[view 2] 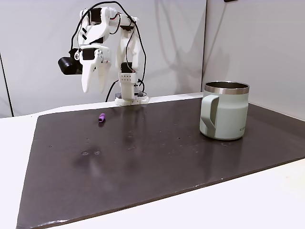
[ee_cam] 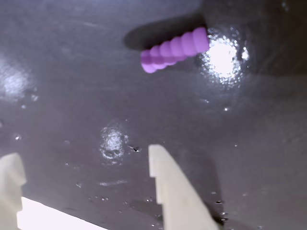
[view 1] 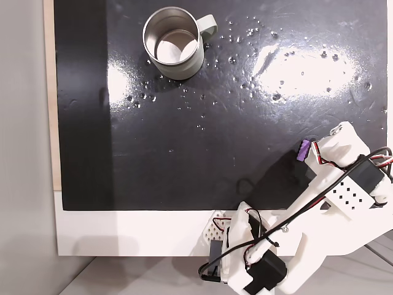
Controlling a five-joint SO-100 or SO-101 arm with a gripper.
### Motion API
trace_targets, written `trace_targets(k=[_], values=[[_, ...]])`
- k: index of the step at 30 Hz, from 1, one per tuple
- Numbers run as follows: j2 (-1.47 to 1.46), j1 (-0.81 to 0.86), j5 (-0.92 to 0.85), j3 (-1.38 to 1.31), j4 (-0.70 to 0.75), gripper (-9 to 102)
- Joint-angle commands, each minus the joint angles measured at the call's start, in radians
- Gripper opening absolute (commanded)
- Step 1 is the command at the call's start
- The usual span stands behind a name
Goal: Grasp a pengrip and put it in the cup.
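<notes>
The pengrip [ee_cam: 175, 49], a purple ribbed rubbery cylinder, lies on its side on the glossy black mat [view 2: 157, 157], clear of any contact. The pincer [ee_cam: 86, 160] hangs above the mat with its two white plastic fingers [ee_cam: 168, 187] apart and nothing between them; in the wrist view the pengrip sits beyond the fingertips. The cup [view 1: 174, 43], a round mug with shiny steel interior, sage-green exterior and loop handle, stands upright well apart from the pengrip. The mat covers a white counter [view 1: 123, 230].
</notes>
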Motion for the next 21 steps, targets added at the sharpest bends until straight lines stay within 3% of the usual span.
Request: trace_targets(k=[1,10,21], values=[[-0.043,-0.017,0.127,-0.006,0.025,28],[-0.124,-0.025,0.313,0.005,0.067,29],[-0.163,-0.067,0.35,0.078,0.043,29]])
